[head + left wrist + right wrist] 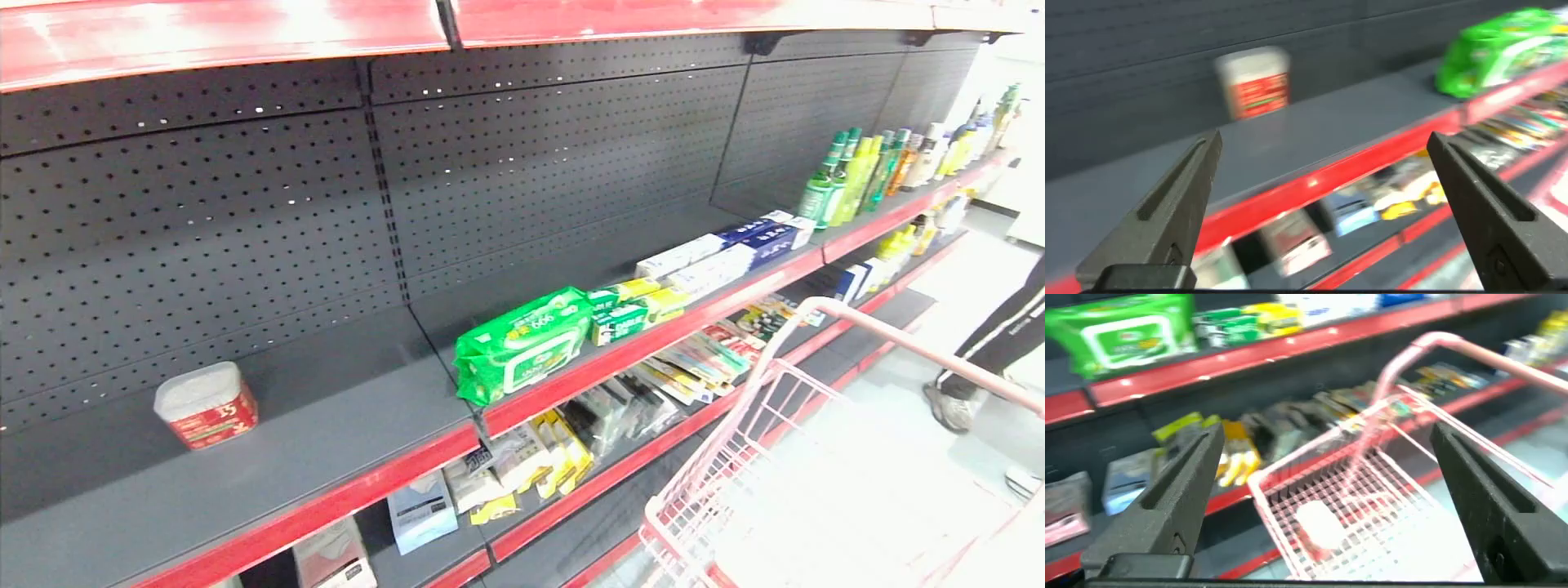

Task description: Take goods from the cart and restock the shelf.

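A pink wire cart (784, 457) stands at the lower right, in front of the red-edged shelf (343, 498). In the right wrist view the cart (1372, 498) lies below my open right gripper (1323, 482), and a pale item (1319, 523) rests on its mesh floor. On the grey shelf board sit a red-and-white tub (207, 404) and a green wipes pack (522, 343). My left gripper (1327, 196) is open and empty, out in front of the shelf edge, with the tub (1255, 82) and the wipes pack (1503, 49) beyond it.
Boxed goods (718, 261) and green bottles (849, 171) line the shelf further right. Lower shelves hold packets (539, 457) and hanging cards (694, 359). A person's leg (988, 343) stands past the cart. The shelf board between tub and wipes is bare.
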`<state>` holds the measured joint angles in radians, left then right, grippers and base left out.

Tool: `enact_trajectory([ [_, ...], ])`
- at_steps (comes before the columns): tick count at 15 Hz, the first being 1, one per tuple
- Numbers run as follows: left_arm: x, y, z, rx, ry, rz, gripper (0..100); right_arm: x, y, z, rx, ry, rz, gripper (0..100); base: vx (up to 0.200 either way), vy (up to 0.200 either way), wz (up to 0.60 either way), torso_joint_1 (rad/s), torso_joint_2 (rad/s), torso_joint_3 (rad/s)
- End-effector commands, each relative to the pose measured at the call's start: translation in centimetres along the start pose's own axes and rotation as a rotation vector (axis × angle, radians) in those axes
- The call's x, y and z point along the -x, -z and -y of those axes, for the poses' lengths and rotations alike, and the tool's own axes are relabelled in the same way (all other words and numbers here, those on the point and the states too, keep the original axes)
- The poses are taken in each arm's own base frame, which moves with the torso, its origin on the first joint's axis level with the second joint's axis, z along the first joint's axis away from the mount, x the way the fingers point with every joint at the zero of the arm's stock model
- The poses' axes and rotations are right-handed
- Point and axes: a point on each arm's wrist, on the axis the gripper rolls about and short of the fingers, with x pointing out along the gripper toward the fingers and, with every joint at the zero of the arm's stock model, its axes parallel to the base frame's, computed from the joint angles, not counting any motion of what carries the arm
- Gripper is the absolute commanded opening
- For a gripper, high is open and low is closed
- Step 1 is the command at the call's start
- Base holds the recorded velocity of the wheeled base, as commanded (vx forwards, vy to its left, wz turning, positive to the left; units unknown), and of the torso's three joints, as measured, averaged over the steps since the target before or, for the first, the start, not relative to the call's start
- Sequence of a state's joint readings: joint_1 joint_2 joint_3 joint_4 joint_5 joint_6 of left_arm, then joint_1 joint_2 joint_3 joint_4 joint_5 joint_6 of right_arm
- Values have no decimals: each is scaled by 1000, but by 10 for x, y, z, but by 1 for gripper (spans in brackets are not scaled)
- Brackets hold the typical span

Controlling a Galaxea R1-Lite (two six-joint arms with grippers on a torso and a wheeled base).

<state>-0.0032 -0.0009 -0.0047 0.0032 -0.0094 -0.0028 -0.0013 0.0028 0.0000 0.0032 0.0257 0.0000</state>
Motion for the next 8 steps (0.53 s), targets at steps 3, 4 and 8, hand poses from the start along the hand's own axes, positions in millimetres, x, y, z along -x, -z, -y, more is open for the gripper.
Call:
enact_trajectory([
  [3, 0, 0, 0, 0, 0, -1, 100, 0, 0, 0, 0, 0, 0, 100, 0, 0, -600, 1, 4, 4],
  [4, 0, 0, 0, 0, 0, -1, 100, 0, 0, 0, 0, 0, 0, 100, 0, 0, -600, 2, 7, 7],
  [8, 0, 0, 0, 0, 0, -1, 100, 0, 0, 0, 0, 0, 0, 100, 0, 0, -600, 1, -1, 1],
])
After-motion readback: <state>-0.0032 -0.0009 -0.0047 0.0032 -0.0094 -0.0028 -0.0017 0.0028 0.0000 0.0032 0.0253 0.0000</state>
